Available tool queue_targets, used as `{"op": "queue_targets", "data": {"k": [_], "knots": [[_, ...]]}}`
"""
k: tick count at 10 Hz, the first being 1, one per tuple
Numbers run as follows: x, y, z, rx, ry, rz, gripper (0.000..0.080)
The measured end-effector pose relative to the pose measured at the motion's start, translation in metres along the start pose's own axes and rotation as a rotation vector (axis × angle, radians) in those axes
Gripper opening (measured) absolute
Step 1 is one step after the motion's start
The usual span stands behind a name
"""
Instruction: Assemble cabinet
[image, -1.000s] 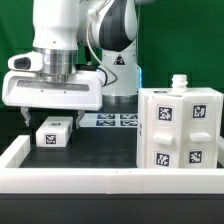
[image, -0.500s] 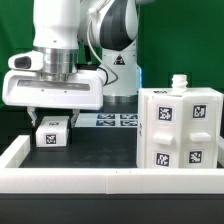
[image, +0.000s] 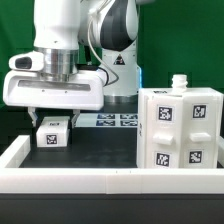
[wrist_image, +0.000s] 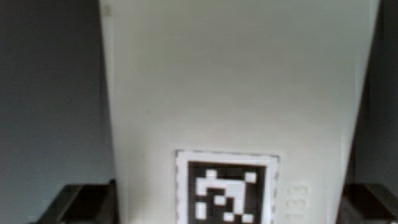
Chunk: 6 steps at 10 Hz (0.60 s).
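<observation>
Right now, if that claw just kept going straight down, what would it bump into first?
Probably the black table. The gripper points straight down, its fingers gripping the small white tagged block, so the block or the fingertips would likely meet the table; depth is unclear.

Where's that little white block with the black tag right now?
The block is at the exterior view's left, between the fingers of the gripper, well apart from the cabinet at that view's right.
</observation>
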<state>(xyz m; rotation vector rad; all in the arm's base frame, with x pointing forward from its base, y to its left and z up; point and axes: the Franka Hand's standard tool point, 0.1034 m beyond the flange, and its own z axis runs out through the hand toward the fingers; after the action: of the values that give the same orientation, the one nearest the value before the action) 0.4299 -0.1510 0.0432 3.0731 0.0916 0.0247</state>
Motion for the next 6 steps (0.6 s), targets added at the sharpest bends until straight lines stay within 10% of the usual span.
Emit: {"op": "queue_targets", "data": {"k": [6], "knots": [[0.056,-0.08,-0.088,0.074,0.043,0.171,0.0557]]}}
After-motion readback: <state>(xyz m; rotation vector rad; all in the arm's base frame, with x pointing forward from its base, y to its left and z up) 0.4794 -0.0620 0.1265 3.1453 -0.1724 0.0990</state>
